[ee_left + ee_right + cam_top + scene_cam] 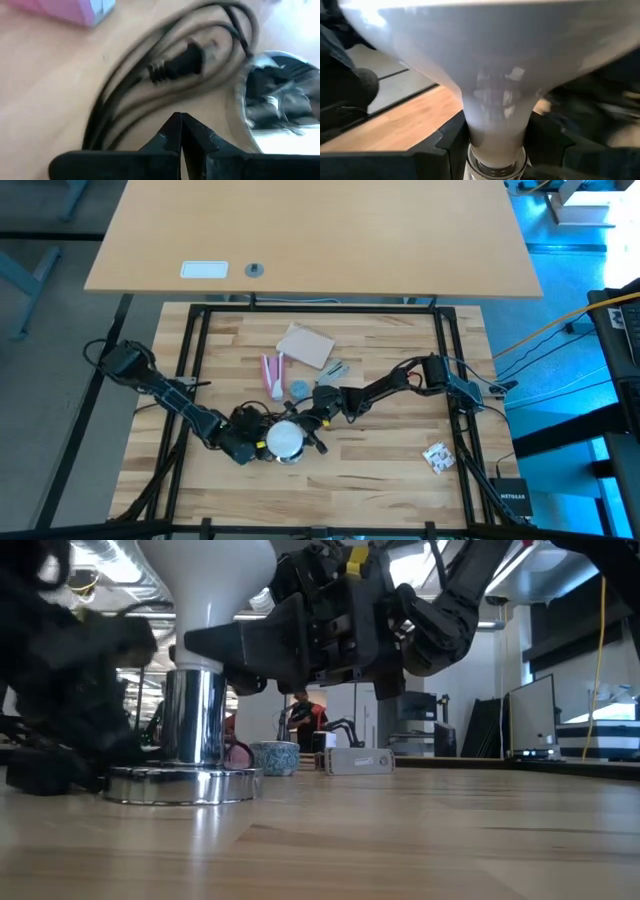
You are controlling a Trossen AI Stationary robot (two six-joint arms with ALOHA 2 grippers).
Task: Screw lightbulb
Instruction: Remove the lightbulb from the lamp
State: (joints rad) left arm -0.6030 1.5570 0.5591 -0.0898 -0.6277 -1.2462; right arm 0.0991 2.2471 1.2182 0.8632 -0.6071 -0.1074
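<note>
Right gripper: 2 dark fingers clamped on narrow neck of lightbulb, dome flaring wide above, silvery threads just below fingers. Low view, left of frame: lightbulb neck upright over chrome socket post on round chrome base. High view, lower centre: bulb dome between both arms. Left gripper: fingers pressed together, holding nothing, beside chrome base; black power cord with plug coiled past fingertips. Farther: light-blue cap, pink item.

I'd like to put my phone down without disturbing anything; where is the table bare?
Bare: the wooden table's near strip, bordered by the crumpled white wrapper. Crowded: the middle, where both grippers flank the white lightbulb, with a pink stapler and brown card behind.
</note>
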